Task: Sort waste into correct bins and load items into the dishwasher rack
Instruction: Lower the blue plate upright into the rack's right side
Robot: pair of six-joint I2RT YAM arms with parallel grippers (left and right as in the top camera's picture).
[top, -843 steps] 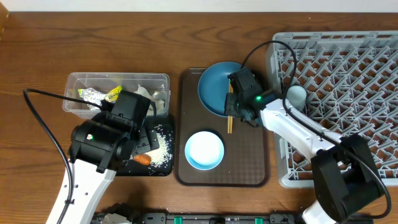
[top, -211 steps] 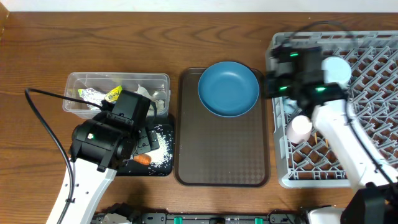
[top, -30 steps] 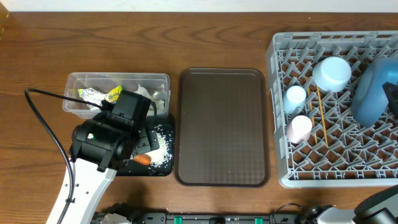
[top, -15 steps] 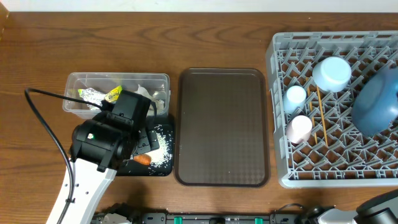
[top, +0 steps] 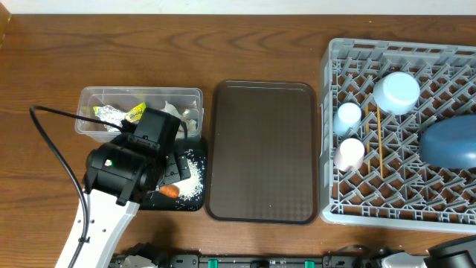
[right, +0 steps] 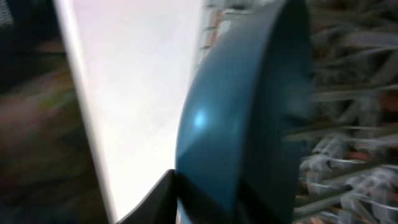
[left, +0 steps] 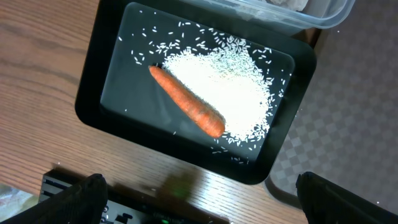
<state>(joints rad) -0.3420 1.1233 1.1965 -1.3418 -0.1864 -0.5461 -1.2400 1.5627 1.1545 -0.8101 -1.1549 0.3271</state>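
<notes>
The grey dishwasher rack (top: 349, 212) stands at the right. In it are a white bowl (top: 396, 91), a light blue cup (top: 347, 115), a pink cup (top: 349, 153) and chopsticks (top: 379, 141). The blue plate (top: 448, 145) leans among the pegs at the rack's right edge. In the right wrist view the plate's rim (right: 242, 124) sits between the jaws of my right gripper (right: 217, 205), with one dark finger (right: 158, 199) against it; the picture is blurred. My left gripper (left: 201, 205) hangs open over the black tray (left: 99, 93), which holds a carrot (left: 186, 110) and rice (left: 239, 93).
A brown serving tray (top: 264, 152) lies bare in the middle. The clear tub (top: 141, 98) with tissues and a foil wrapper (top: 111, 114) stands behind the black tray. My left arm (top: 126, 167) covers part of both bins. The table's front edge is close below.
The blue plate has sunk lower into the rack toward its right edge. The rack and its contents have shifted slightly left. The left arm has not moved.
</notes>
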